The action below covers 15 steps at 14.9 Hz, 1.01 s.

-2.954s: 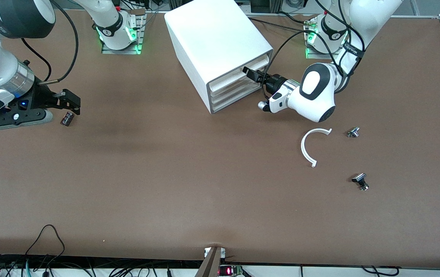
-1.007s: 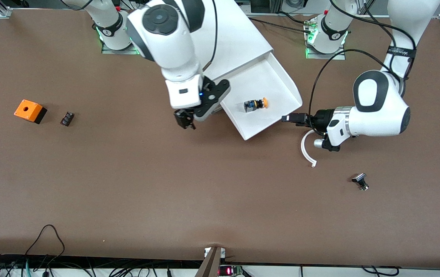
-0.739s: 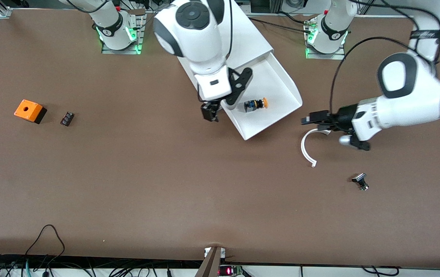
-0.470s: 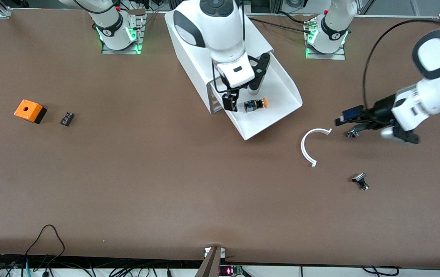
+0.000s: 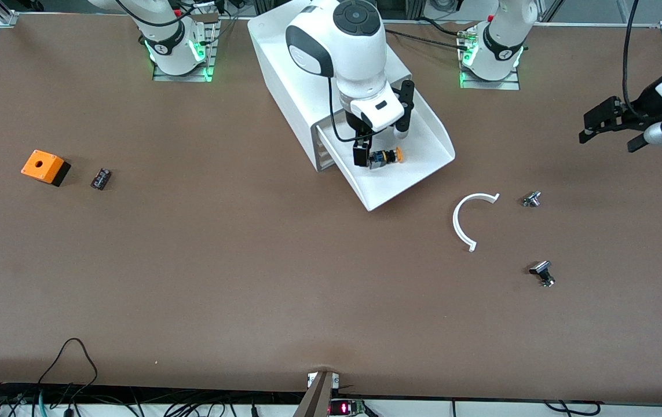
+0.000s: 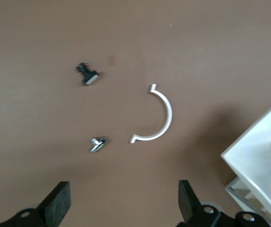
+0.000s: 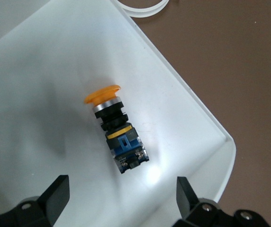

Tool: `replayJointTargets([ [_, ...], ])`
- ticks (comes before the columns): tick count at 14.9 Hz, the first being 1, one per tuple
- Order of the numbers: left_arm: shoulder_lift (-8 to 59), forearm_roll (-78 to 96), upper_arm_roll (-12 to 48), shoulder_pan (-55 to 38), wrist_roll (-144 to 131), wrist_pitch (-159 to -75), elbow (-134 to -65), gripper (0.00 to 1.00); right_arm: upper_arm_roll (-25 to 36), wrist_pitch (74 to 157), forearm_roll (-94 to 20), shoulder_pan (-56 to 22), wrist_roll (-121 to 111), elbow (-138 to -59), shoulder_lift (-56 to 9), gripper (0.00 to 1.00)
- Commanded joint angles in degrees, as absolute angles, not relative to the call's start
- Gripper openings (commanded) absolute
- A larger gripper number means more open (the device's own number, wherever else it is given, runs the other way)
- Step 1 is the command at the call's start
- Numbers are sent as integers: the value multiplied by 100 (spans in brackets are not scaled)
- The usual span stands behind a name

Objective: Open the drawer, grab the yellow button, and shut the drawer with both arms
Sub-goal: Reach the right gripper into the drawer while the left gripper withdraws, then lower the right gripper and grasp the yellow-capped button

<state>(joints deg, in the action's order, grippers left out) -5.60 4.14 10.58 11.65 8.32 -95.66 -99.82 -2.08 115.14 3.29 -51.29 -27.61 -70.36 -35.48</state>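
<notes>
Button mid-drawer, clear of walls.

orange cube, black part, white arc, two small fittings on table.

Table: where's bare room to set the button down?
Widest bare patch of table: nearer the camera than the drawer, between black part and white arc. Crowded: around the arc, with silver part and black-capped part.
</notes>
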Motion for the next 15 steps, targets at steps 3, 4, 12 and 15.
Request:
replayJointTargets([
  [3,-510,-62,1054,940,28,-9107,-9932,100,-176,11539,404,-5229,-3286,-6794,-3805,100],
  [4,-501,-62,1063,949,-113,-9071,-9932,100,-176,11618,413,-5256,-3313,-6794,-3849,100],
  [12,-466,9,1046,993,-150,-8991,-9844,100,-167,12076,422,-5265,-3340,-6794,-4008,100],
  [15,-448,44,1063,984,-141,-9000,-9748,100,-167,12067,536,-5317,-3340,-6794,-4052,94],
])
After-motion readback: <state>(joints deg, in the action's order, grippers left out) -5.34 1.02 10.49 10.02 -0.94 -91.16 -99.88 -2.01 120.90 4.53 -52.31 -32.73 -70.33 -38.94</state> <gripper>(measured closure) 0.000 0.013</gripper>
